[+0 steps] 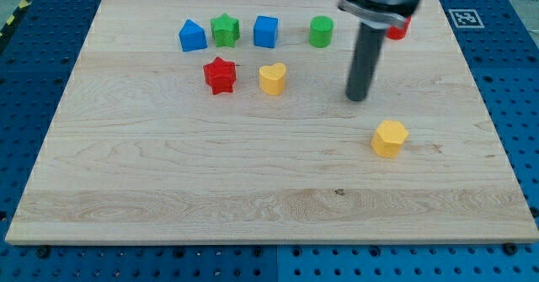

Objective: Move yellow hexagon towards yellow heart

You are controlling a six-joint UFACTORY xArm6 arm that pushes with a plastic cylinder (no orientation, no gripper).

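My tip (359, 98) is down on the bench (210, 172), in the upper right part of the view. No claw on this rig to report, just the straight dark rod, and it has hold of nothing. The yellow hexagon (389, 138) sits just below and a little to the view's right of my tip, near but apart, a strip of bare wood showing between them. The yellow heart (272, 78) is well off to the view's left of the tip, at roughly the same height. Right beside the heart, on its left, there's the red star (220, 75), close but not touching. Along the top runs a row: a blue block with a peaked top (192, 36), then a green star (225, 29) just beside it, a blue cube (265, 31), and a green cylinder (321, 31) further right. A red block (399, 29) peeks out behind the arm's housing at top right; its shape I can't make out.
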